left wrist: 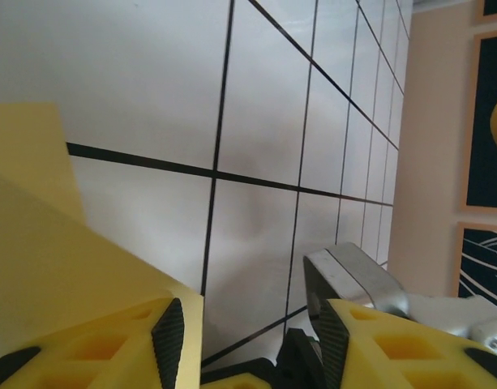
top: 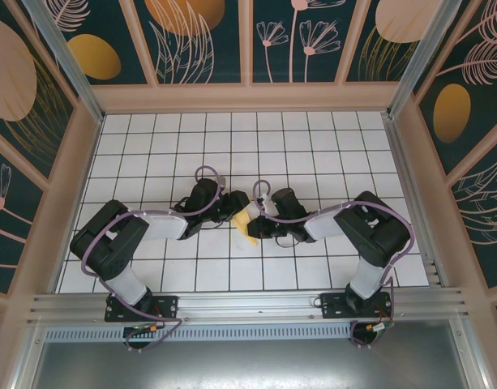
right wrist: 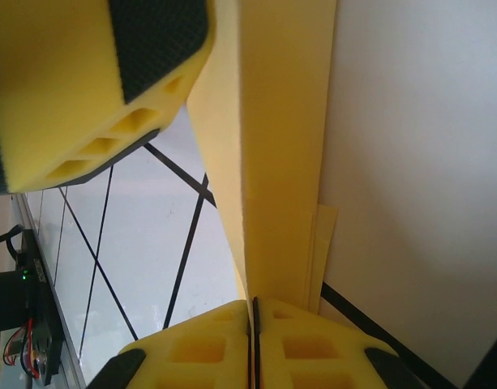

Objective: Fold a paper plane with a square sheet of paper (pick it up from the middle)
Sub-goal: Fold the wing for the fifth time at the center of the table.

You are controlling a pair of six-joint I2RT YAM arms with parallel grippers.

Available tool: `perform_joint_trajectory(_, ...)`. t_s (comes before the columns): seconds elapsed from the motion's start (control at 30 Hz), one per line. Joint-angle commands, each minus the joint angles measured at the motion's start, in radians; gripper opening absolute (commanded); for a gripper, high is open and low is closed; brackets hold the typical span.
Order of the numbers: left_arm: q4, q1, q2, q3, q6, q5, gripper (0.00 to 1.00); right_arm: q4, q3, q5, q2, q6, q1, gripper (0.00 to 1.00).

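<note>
My left gripper (left wrist: 252,344) stands with its jaws apart, bare table showing through the gap, so on that side I clamp nothing. The square sheet of paper (right wrist: 280,162), by now a narrow pale-yellow strip of several layers, lies against one of its fingers (right wrist: 78,89); I judge that finger is there as a stop to brace the fold, not to seize it. The sheet sits in the middle of the table, right between my two wrists; whether its far end rests on the surface I cannot tell.

My right gripper (right wrist: 253,324) is pinched tight on the strip's near edge, pads pressed together with the layers coming up from between them; I take it this grip keeps the layers lined up while a crease is set. No pointed dart shows yet, so I reckon the folding is partway.

The table (top: 313,146) is white with a black grid, smooth enough that thin paper would likely slide if left loose; around it stand beige posts and dark teal wall panels (top: 207,32) painted with leaves and orange discs; an aluminium rail (top: 248,301) runs along the near edge under my bases.
</note>
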Motion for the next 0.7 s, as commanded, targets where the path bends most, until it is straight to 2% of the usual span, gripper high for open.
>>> perform_joint_trajectory(0.0,-0.06,0.006,0.018,-0.006,-0.024,-0.039,0.5,-0.026,0.013,0.015,-0.012,0.0,0.009,0.12)
perform_joint_trajectory(0.33,-0.118,0.013,0.018,-0.004,-0.028,-0.062,0.5,-0.024,0.011,0.01,-0.05,0.009,0.006,0.21)
perform_joint_trajectory(0.53,-0.111,0.013,0.033,0.002,-0.026,-0.05,0.5,0.016,0.004,-0.014,-0.051,0.037,0.003,0.22)
perform_joint_trajectory(0.63,-0.112,0.013,0.033,0.003,-0.025,-0.05,0.5,0.03,-0.002,-0.009,-0.047,0.048,0.0,0.18)
perform_joint_trajectory(0.67,-0.11,0.013,0.036,0.003,-0.024,-0.049,0.5,0.034,-0.003,-0.017,-0.04,0.053,-0.003,0.13)
